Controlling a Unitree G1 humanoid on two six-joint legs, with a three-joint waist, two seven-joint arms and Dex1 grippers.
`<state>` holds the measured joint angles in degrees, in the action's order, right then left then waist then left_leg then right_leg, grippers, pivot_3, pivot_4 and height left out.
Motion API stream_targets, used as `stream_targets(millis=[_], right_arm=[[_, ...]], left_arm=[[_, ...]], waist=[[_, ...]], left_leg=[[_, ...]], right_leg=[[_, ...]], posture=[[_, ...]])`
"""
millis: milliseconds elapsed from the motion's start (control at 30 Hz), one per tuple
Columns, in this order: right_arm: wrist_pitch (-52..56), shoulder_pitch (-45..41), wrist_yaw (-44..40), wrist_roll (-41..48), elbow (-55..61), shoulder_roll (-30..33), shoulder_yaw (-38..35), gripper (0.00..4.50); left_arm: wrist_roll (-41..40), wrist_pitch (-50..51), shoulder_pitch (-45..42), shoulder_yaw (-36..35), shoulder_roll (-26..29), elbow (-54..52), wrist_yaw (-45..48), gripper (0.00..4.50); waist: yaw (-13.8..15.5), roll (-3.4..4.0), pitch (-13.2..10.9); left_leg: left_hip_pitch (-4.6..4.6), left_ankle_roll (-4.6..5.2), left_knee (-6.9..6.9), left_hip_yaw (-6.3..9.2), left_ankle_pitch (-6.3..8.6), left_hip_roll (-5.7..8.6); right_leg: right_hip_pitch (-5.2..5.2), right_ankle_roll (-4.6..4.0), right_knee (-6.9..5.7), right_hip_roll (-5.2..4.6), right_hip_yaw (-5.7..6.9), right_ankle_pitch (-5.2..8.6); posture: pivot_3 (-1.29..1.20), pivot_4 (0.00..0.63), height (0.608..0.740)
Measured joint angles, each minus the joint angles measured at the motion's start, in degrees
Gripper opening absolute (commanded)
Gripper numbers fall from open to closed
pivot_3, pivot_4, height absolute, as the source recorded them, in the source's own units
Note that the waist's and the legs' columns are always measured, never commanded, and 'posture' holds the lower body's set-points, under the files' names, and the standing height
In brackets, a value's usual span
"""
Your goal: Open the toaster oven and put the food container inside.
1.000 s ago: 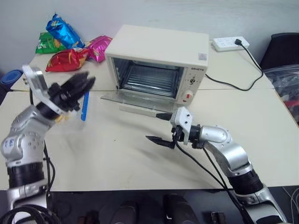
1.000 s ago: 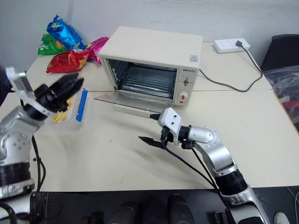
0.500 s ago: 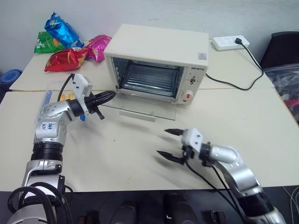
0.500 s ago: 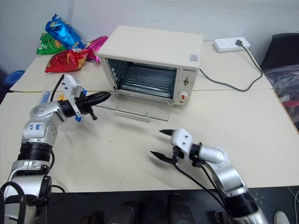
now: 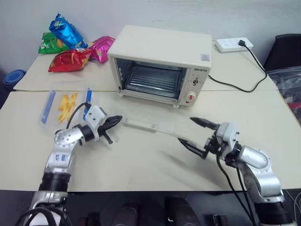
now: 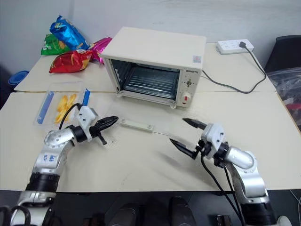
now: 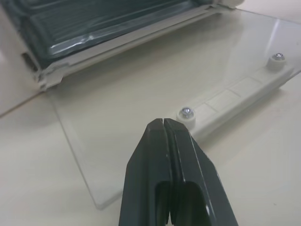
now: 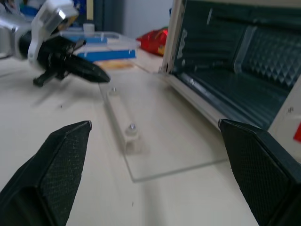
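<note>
So, toaster oven (image 5: pixel 160 59) door down flat, left gripper (image 5: pixel 116 121) clenched empty by its corner, right gripper (image 5: pixel 197 134) spread wide.

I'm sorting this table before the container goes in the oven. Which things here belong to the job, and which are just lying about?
For the job:
- cream-white boxy toaster oven, glass door lying open
- clear rectangular plastic food container with blue clips and yellow fries

Lying about:
- colourful snack bags behind the container
- white power strip with a black cord plugged into it, behind the oven to the right
</note>
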<state>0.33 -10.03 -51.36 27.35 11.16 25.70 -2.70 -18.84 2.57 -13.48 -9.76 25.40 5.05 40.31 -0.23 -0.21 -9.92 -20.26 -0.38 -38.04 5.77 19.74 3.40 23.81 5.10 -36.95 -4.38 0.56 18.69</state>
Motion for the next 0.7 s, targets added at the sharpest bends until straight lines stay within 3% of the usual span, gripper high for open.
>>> stream_targets(millis=[200, 367, 467, 567, 700], right_arm=[[-3.61, -4.36, -2.83, -0.28, -1.38, -3.09, 2.67, 4.5], [-6.86, -5.48, -5.3, -1.3, -3.41, -3.94, 4.61, 4.5], [-8.53, -5.81, -6.52, -1.45, -5.41, -4.11, 4.71, 4.5], [-11.78, -7.46, -7.01, -1.48, -7.22, -5.06, 4.43, 4.5], [-13.43, -8.26, -8.4, -1.27, -7.72, -4.72, 4.17, 4.5]], left_arm=[[-13.33, 3.32, 21.46, -17.76, -7.13, -19.23, -11.62, 2.45], [-20.76, 7.89, 35.94, -28.75, -11.6, -26.05, -20.13, 3.61], [-26.02, 10.32, 39.82, -34.29, -13.13, -27.38, -24.86, 4.49], [-31.19, 13.46, 41.28, -35.57, -13.28, -30.32, -27.83, 4.49], [-40.58, 21.81, 35.8, -34.42, -9.48, -34.29, -40.4, 4.49]], waist=[[0.14, -0.02, -0.01], [0.39, -0.08, -0.02], [1.56, -0.11, -0.03], [1.77, -0.12, -0.03], [1.78, -0.13, -0.02]], left_leg=[[-0.01, -0.01, 0.0, 0.04, 0.04, -0.04], [0.12, 0.12, -0.03, 0.04, 0.13, -0.02], [0.12, 0.13, -0.1, 0.06, 0.14, -0.01], [0.12, 0.14, -0.13, 0.06, 0.14, 0.01], [0.13, 0.12, -0.11, 0.11, 0.14, -0.01]], right_leg=[[-0.05, 0.0, 0.09, 0.01, 0.01, 0.0], [-0.25, 0.0, 0.19, 0.0, 0.01, 0.0], [-0.31, 0.01, 0.21, -0.01, 0.03, -0.01], [-0.36, 0.02, 0.27, -0.02, 0.02, -0.04], [-0.32, 0.02, 0.2, 0.01, 0.04, -0.04]], posture=[[0.0, 0.15, 0.74], [0.0, 0.15, 0.74], [0.0, 0.15, 0.74], [0.0, 0.15, 0.74], [0.0, 0.15, 0.74]])
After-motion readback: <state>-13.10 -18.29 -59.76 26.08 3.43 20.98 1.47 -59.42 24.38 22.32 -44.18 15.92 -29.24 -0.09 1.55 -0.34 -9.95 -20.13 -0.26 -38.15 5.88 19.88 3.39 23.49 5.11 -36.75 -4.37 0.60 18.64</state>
